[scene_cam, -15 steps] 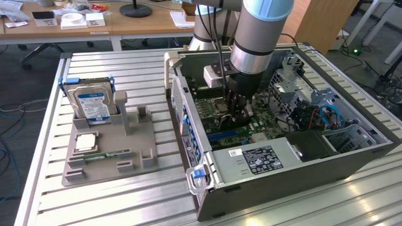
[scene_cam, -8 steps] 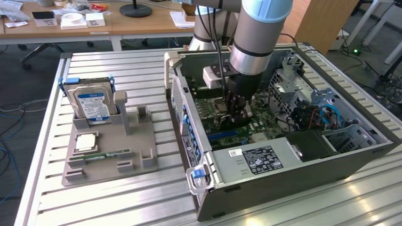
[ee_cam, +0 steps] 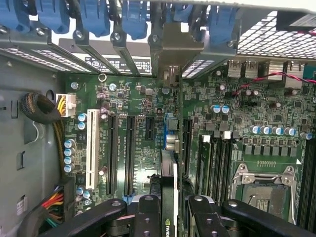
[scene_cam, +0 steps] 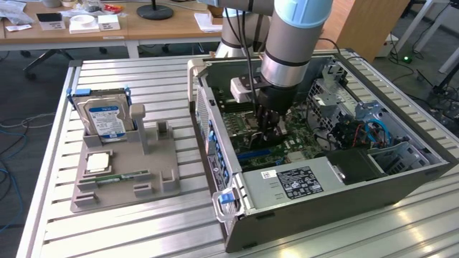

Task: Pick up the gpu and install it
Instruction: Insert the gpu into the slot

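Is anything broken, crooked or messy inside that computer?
Nothing looks broken or spilled. The gripper holds the gpu on edge above the motherboard, running the same way as the slots. The computer case lies on its side with the cover off, which looks deliberate.
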Robot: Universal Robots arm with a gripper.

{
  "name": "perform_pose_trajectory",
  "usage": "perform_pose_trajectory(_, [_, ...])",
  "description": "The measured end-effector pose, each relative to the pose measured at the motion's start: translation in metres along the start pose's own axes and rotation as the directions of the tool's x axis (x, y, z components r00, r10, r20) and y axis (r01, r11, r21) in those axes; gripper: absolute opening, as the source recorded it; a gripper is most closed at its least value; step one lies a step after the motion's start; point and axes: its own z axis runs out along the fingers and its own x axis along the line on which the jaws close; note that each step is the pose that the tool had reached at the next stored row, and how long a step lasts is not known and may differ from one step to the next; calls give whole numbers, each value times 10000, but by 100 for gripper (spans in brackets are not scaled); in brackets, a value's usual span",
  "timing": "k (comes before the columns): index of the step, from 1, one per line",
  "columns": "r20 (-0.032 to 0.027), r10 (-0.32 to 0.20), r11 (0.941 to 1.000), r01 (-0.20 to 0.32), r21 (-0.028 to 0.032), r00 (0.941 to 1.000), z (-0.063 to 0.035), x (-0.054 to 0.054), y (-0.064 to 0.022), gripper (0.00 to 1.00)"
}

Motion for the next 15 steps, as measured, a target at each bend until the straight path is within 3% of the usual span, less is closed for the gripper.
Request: perform_pose_trajectory(15, [1, -1, 10000, 1, 9, 10000, 33, 0, 22, 26])
